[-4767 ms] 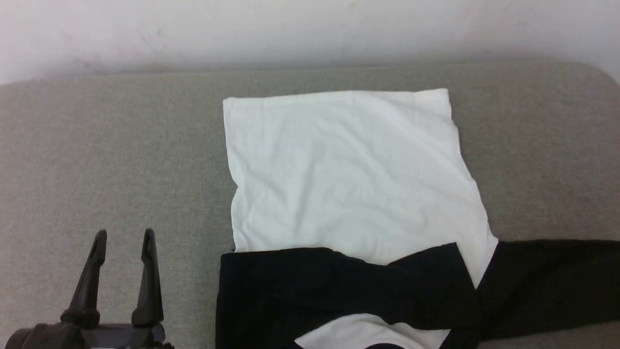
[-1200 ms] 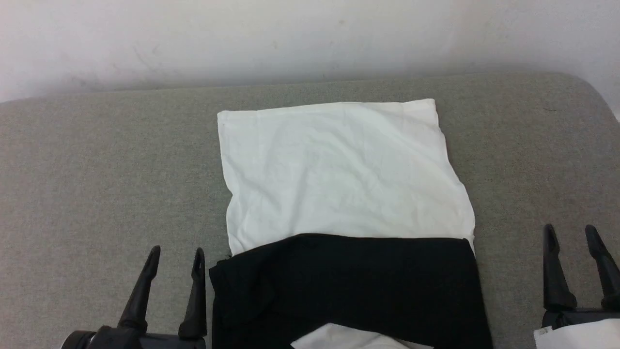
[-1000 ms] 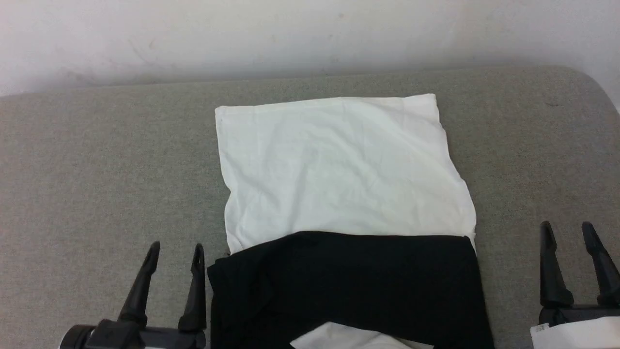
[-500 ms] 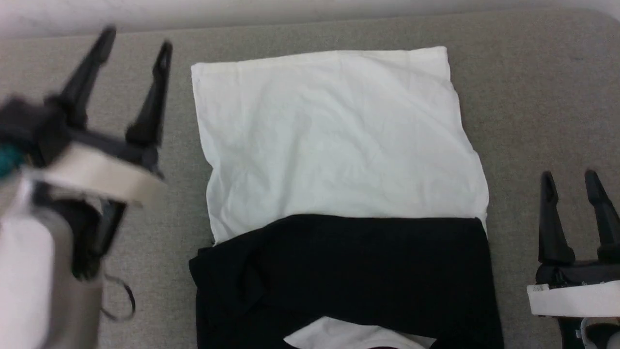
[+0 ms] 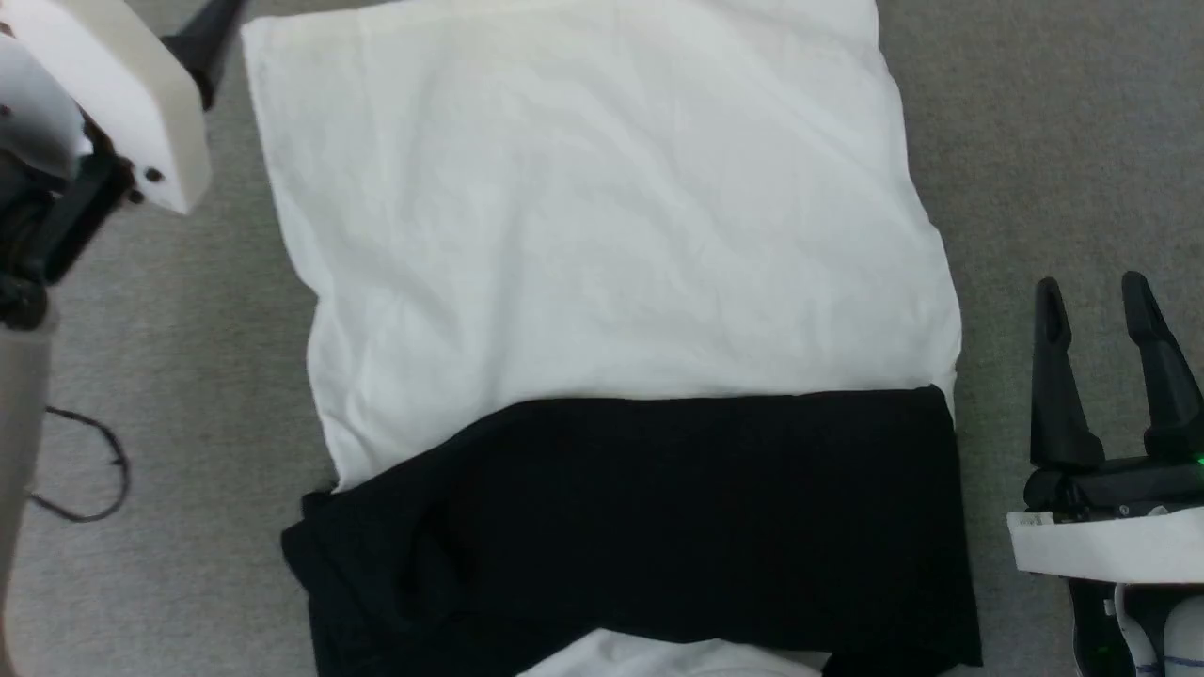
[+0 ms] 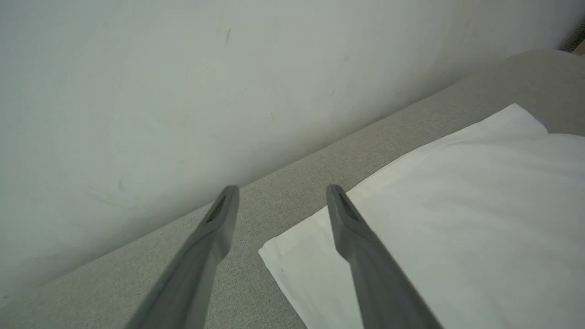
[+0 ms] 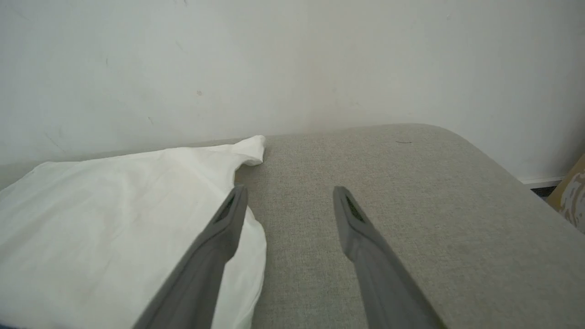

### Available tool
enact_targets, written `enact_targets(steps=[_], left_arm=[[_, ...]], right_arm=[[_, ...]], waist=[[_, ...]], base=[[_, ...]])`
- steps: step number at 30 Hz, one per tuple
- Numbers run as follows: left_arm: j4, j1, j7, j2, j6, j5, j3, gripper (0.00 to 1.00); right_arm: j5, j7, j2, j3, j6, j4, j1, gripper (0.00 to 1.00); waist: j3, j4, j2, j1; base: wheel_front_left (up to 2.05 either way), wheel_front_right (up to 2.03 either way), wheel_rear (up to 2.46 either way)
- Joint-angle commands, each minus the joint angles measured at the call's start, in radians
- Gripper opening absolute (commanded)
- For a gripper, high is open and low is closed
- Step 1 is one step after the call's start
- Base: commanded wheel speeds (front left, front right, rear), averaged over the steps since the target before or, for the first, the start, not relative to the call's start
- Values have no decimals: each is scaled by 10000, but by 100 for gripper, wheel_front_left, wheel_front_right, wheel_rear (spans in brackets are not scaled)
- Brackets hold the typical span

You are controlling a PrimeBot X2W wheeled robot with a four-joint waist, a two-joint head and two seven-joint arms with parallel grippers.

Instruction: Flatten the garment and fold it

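The garment [image 5: 602, 235] lies spread on a grey padded surface, its cream-white body reaching away from me. Its black sleeves [image 5: 658, 508] are folded across the near part. My left gripper [image 6: 281, 192] is open and hovers over the garment's far left corner [image 6: 292, 260], one finger above the cloth and one above the grey surface. In the head view that arm's pale wrist housing [image 5: 122, 103] sits at the upper left. My right gripper [image 5: 1091, 306] stands open beside the garment's right edge, level with the sleeves. In its wrist view the right gripper [image 7: 290, 192] holds nothing, its left finger beside the white cloth [image 7: 114, 214].
A white wall [image 6: 137, 91] rises directly behind the grey surface [image 7: 411, 205], which rounds off at its far right corner. A thin black cable loop [image 5: 85, 470] hangs by my left arm. A patterned object [image 7: 571, 192] stands past the surface's right end.
The head camera has tipped down and closer, so the garment fills more of the view. My left arm has reached forward to the garment's far left corner. The right gripper has opened and come down beside the right edge.
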Motion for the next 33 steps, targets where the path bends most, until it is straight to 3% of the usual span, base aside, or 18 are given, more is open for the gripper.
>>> enact_targets(steps=[1, 9, 14, 21, 23, 28, 33], left_arm=[[232, -281, 172, 169, -66, -86, -34, 100], [1240, -667, 1803, 735, -63, -608, -332, 100], [1403, -688, 2464, 1010, 246, -666, -232, 100], [1636, -293, 3283, 983, 640, -1065, -202, 100], [1598, -213, 3278, 973, 587, -1165, -218, 0], [1657, -97, 2497, 893, 375, -1157, -270, 0], [1882, -42, 1703, 675, 240, -1060, -458, 0]], right_arm=[[85, -73, 24, 16, -7, 36, -191, 100], [168, -112, 24, 84, -7, 85, -322, 100], [279, -126, 24, 101, -7, 8, -259, 100], [253, -58, 24, 13, -7, -73, -257, 100], [179, 15, 24, 40, -7, -153, -320, 100], [-20, 388, 24, 225, -7, -700, -757, 100], [-428, 1414, -214, 519, -7, -2351, -2143, 100]], waist=[[526, -478, 0, -3], [915, -919, 0, -3], [1164, -1120, 0, -3], [1295, -1170, 0, -3], [1292, -1166, 0, -3], [1142, -1105, 0, -3], [928, -927, 0, -3]], base=[[0, 0, 0], [0, 0, 0], [0, 0, 0], [0, 0, 0], [0, 0, 0], [0, 0, 0], [0, 0, 0]])
